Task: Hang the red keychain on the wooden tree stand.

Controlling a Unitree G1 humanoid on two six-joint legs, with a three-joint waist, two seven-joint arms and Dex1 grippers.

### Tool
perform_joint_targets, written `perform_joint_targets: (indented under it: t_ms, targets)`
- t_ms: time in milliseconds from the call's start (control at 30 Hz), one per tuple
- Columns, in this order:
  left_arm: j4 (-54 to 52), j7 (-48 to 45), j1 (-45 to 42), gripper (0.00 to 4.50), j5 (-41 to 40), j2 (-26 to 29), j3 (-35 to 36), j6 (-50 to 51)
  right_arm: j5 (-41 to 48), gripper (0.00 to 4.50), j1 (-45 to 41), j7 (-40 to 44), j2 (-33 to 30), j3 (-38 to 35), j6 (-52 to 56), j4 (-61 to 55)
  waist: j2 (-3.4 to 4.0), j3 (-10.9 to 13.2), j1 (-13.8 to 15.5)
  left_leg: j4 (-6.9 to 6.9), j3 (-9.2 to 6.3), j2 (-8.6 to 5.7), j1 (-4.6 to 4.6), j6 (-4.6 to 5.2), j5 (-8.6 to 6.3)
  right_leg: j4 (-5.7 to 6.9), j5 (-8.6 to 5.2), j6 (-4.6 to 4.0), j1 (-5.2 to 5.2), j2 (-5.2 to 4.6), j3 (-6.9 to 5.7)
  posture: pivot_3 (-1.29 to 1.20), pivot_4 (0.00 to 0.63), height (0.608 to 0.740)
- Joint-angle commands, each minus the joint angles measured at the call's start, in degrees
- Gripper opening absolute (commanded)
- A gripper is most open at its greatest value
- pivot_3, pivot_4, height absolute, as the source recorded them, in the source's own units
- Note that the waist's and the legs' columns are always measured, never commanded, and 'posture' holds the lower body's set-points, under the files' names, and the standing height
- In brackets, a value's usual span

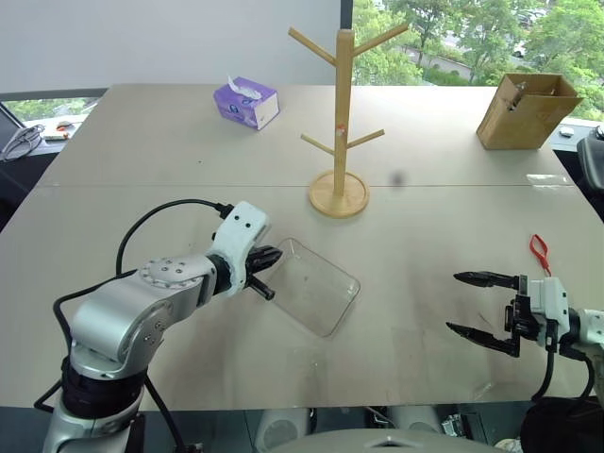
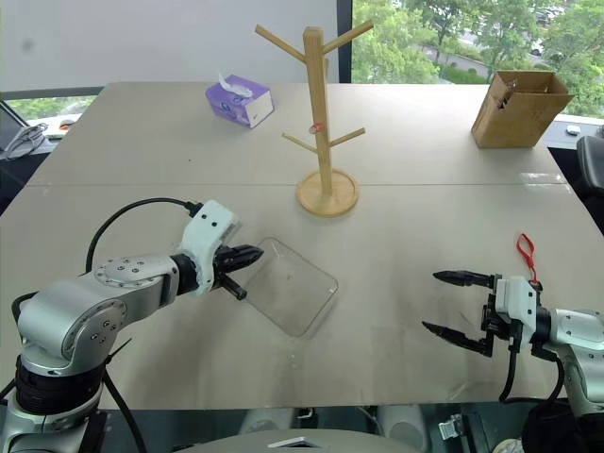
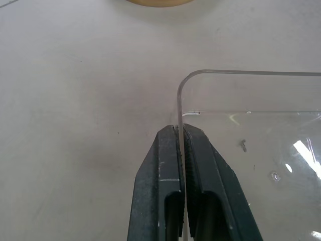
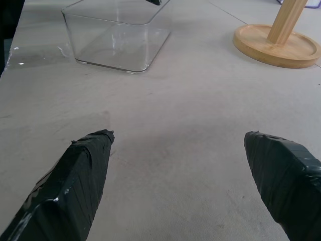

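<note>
Over table, right tool [image 1: 479, 304] agape

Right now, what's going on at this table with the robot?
The left gripper is shut on the rim of a clear plastic tray lying on the table. The right gripper hangs open just above the table, holding nothing. The red keychain lies on the table just beyond the right gripper, not yet picked up. The wooden tree stand stands upright farther back. A purple tissue box and a cardboard box sit near the far edge.

left hand [image 2: 247, 256] on clear tray [image 2: 300, 286] — pinched rim
</note>
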Motion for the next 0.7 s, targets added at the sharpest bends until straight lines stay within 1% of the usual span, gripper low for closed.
perform_joint_targets:
  t_ms: [33, 167, 300, 500, 700]
  targets:
    - [-0.9, 0.2, -0.6, 0.14, 0.1, -0.8, 0.8, -0.1, 0.9, 4.5, -0.2, -0.3, -0.2, -1.7, -0.6, -1.1, 0.0, 0.0, 0.0, 0.0, 0.0, 0.0, 0.0, 0.0, 0.0, 0.0, 0.0, 0.0, 0.0, 0.0, 0.0, 0.0, 0.15, 0.74]
    - [-0.4, 1.4, -1.4, 0.14, 0.8, -3.1, 2.6, -1.1, 0.9, 4.5, 0.0, -0.2, -0.2, -1.7, -0.7, -0.9, -0.01, 0.0, 0.0, 0.0, 0.0, 0.0, -0.01, 0.0, 0.0, -0.02, 0.0, 0.0, 0.0, 0.0, 0.0, 0.0, 0.15, 0.74]
    - [1.7, 4.3, -3.3, 0.14, 2.2, -6.9, 7.0, -1.4, 0.9, 4.5, 0.0, -0.1, -0.3, -1.9, -0.8, -0.7, -0.03, 0.0, 0.0, -0.01, -0.02, -0.01, -0.01, 0.0, 0.0, -0.02, 0.0, 0.0, 0.0, 0.01, -0.01, 0.0, 0.15, 0.74]
    - [5.2, 7.7, -6.3, 0.14, 5.2, -9.0, 11.1, -2.0, 0.8, 4.5, -0.2, 0.1, -0.3, -1.9, -0.8, -0.4, -0.06, 0.0, 0.0, -0.02, 0.0, -0.02, -0.01, -0.01, 0.0, -0.03, 0.01, 0.01, 0.0, 0.02, -0.03, 0.0, 0.15, 0.74]
    - [12.7, 14.7, -11.9, 0.14, 9.9, -12.9, 18.4, -5.2, 0.7, 4.5, -0.7, 0.0, -0.2, -1.7, -0.8, -0.2, -0.22, 0.1, 0.0, -0.03, -0.06, -0.02, -0.02, -0.02, 0.02, -0.03, 0.01, 0.02, 0.01, 0.02, -0.09, 0.0, 0.15, 0.74]
